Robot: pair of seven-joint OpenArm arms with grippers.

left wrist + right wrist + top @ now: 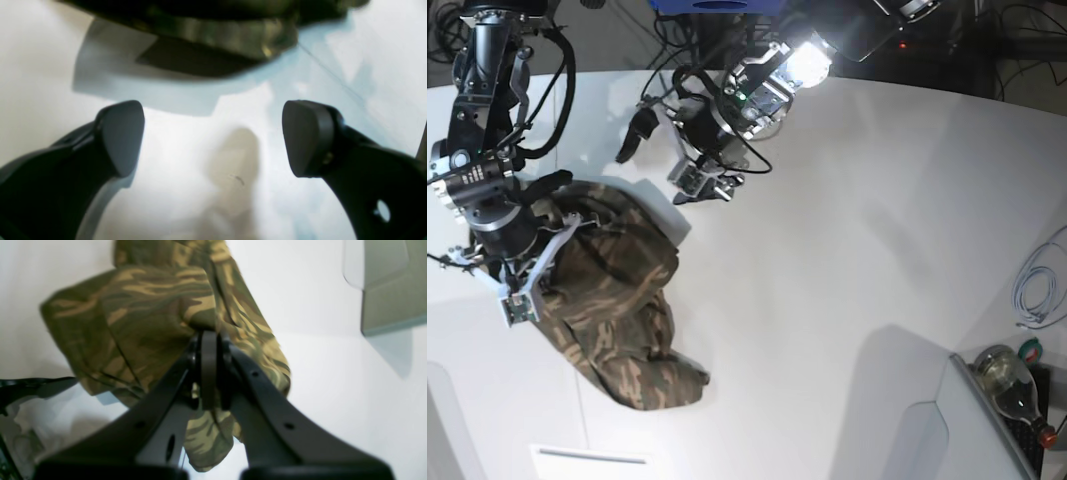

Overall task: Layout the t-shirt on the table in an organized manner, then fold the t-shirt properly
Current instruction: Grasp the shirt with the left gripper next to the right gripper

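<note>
Surface is white and mostly bare, filling the base view from top centre to lower right; that free area to the right looks like the room needed to spread the garment. The t-shirt sits at left-centre to lower left of the base view, bunched and draped rather than flat: upper part lifted, lower end trailing down to a crumpled heap touching the surface near bottom centre-left. My read is it hangs that way because only one point is held, so gravity pulls the rest into folds; layout not yet achieved, folding not started. Right end effector is closed tight on a pinch of the camouflage cloth at centre of the right wrist view, fabric fanning out above and below the closed tips; in the base view that arm stands at the left edge over the shirt. Holding high there probably lets the cloth unfurl under its own weight. Left end effector has its tips spread wide apart with nothing between them, just bare surface below, in the lower half of the left wrist view; a dark blurred cloth edge shows at the top of that frame, apart from the tips. It appears staged to take a second corner so both arms can stretch the shirt flat. Seam line runs diagonally at upper right of the left wrist view.
</note>
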